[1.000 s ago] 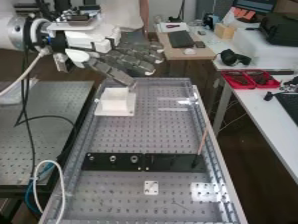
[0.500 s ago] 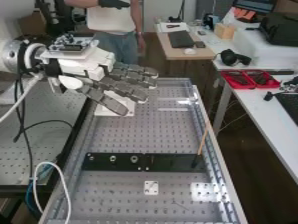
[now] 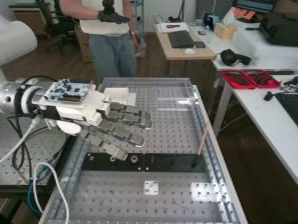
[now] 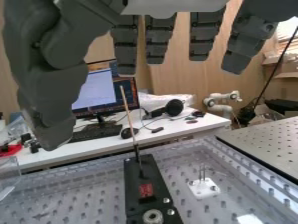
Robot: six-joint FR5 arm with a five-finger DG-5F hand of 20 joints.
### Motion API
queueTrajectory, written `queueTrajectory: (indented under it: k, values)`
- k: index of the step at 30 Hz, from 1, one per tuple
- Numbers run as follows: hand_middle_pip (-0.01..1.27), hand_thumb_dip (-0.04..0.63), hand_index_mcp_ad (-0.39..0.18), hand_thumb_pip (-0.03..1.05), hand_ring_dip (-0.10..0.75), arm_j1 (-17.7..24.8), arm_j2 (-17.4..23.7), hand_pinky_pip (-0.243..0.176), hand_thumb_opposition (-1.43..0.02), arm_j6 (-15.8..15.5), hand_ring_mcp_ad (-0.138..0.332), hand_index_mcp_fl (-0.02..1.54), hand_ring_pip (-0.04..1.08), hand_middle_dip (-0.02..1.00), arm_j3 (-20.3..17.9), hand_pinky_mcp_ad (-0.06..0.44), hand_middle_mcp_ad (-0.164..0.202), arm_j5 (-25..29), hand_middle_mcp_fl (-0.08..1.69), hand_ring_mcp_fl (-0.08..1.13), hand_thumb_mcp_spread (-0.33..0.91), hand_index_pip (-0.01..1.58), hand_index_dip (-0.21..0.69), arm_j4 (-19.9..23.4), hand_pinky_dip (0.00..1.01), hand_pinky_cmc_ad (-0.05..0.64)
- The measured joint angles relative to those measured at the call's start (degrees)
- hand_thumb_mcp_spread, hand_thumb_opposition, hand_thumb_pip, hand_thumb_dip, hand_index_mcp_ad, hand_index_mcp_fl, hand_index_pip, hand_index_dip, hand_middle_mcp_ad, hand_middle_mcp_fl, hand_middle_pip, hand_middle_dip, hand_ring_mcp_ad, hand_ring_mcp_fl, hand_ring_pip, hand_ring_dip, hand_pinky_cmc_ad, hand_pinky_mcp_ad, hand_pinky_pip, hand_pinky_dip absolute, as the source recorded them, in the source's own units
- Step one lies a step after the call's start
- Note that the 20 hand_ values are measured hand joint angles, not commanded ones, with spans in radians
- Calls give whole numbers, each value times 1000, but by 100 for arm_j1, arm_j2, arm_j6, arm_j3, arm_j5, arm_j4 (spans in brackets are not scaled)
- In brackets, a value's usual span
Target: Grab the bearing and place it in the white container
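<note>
hand: the hand [image 3: 85, 111] is over the bench's left side in the high view, fingers straight and spread apart, nothing held between them; the lowest fingertips sit above or near the plate, how high cannot be told
bearing: the bearing [image 3: 134, 159] is a metal ring on the black plate, just beside the fingertips in the high view, and apart from the container
plate: the plate [image 3: 169, 161] lies across the bench [image 3: 166, 120], with a smaller metal part [image 3: 92, 158] near its left end in the high view
container: the white container [image 3: 122, 95] stands at the bench's far end, partly behind the hand
stick: the thin stick [image 3: 203, 138] rises from the plate's right end in the high view, leaning slightly
block: the white block [image 3: 151, 188] lies on the bench near the plate, with two upright pins in the wrist view
bins: the red bins [image 3: 240, 85] sit on the desk [image 3: 266, 120] beside the bench
</note>
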Motion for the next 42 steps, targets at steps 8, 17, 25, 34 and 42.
queueTrajectory:
  k: [8, 17, 25, 34, 42]
  values:
    - [138, 159, -105, 501, 44, -55, -364, -91, -759, 172, 176, 122, 91, 126, -89, 311, 3, 101, -3, -2, 370, 742, 77, 442, 190, 394]
    - [138, 178, -105, 538, 44, 86, -695, -89, -787, 613, 176, 110, 89, 126, -159, 311, 3, 628, -3, -2, 379, 1096, 143, 921, 190, 394]
    - [138, 253, -108, 559, 44, 158, -947, -89, -834, 655, 176, 40, 89, 126, 12, 311, 3, 712, -2, -2, 400, 1236, 218, 821, 176, 394]
    - [138, 349, -110, 630, 44, 215, -1106, -89, -911, 472, 175, 24, 89, 126, 133, 307, 3, 665, -2, -2, 421, 1251, 269, 685, 176, 394]
    - [138, 349, -113, 630, 44, 275, -1167, -93, -925, 357, 178, 2, 89, 126, 221, 305, 5, 683, -5, -2, 433, 1295, 290, 682, 176, 394]
